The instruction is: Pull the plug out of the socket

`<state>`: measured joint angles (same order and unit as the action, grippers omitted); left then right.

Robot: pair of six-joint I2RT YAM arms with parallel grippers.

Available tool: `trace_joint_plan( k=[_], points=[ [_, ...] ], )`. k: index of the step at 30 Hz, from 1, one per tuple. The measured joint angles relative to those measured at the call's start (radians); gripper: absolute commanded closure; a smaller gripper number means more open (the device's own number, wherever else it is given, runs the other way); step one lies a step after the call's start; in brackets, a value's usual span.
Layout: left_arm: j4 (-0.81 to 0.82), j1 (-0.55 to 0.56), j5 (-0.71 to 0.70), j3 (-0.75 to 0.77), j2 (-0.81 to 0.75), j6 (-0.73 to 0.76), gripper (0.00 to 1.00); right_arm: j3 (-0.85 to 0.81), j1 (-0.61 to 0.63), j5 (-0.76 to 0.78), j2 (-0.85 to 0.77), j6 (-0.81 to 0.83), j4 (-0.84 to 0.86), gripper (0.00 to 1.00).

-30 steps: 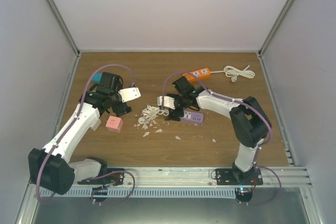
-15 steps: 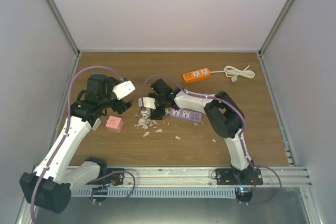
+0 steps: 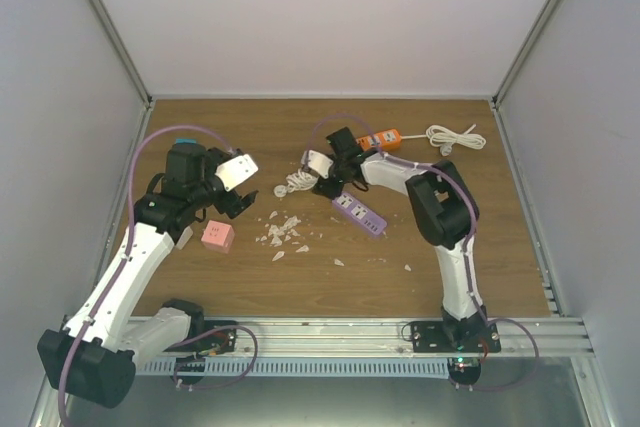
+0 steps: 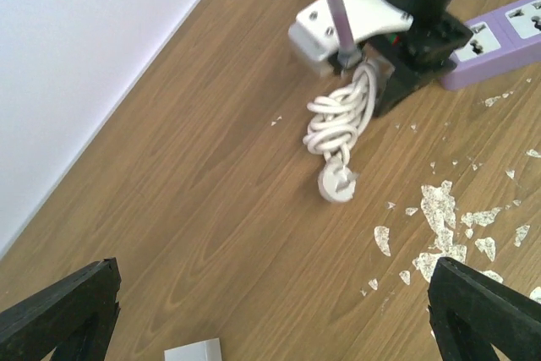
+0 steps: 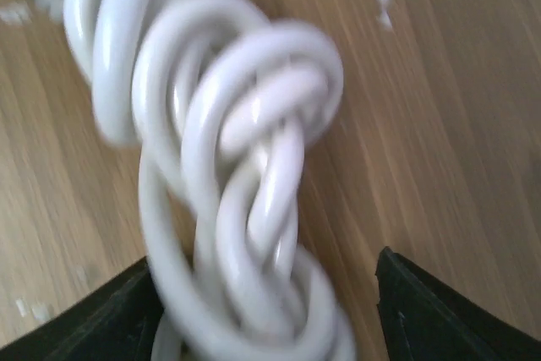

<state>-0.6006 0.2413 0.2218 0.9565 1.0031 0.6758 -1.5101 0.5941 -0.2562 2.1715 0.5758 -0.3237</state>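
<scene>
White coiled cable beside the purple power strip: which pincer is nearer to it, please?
Right. The right pincer is at the cable, its fingers on either side of it. The left pincer stands open well to the left, apart from it.

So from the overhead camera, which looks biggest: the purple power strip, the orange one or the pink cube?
1. Purple power strip and orange power strip: about alike; the right arm hides part of the orange one, so I won't rank them.
2. Pink cube: smallest.
</scene>
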Motion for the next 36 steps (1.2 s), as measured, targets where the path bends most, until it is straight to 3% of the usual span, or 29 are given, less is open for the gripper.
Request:
trace_joint_plan(
  k=[7,15,18,22,24,29,36],
  points=[
    [0.0,0.0,0.018,0.0,0.0,-0.003,0.01,0.201,-0.137,-0.008,-0.147,-0.03,0.02,0.61],
    [-0.001,0.0,0.025,0.0,0.0,-0.003,0.01,0.393,-0.268,-0.03,-0.296,-0.018,0.009,0.63],
    [-0.001,0.0,0.028,0.0,0.0,-0.003,0.01,0.452,-0.314,-0.041,-0.341,-0.003,0.008,0.55],
    [-0.001,0.0,0.032,0.0,0.0,-0.003,0.01,0.516,-0.368,-0.043,-0.392,0.023,-0.011,0.19],
    [-0.001,0.0,0.039,0.0,0.0,-0.006,0.01,0.542,-0.384,-0.049,-0.423,0.047,-0.021,0.09],
    [-0.001,0.0,0.065,0.0,0.0,-0.015,0.01,0.547,-0.373,-0.089,-0.494,0.079,-0.043,0.01],
    [-0.001,0.0,0.085,0.0,0.0,-0.026,0.01,0.468,-0.277,-0.063,-0.47,0.101,-0.042,0.0]
  ],
)
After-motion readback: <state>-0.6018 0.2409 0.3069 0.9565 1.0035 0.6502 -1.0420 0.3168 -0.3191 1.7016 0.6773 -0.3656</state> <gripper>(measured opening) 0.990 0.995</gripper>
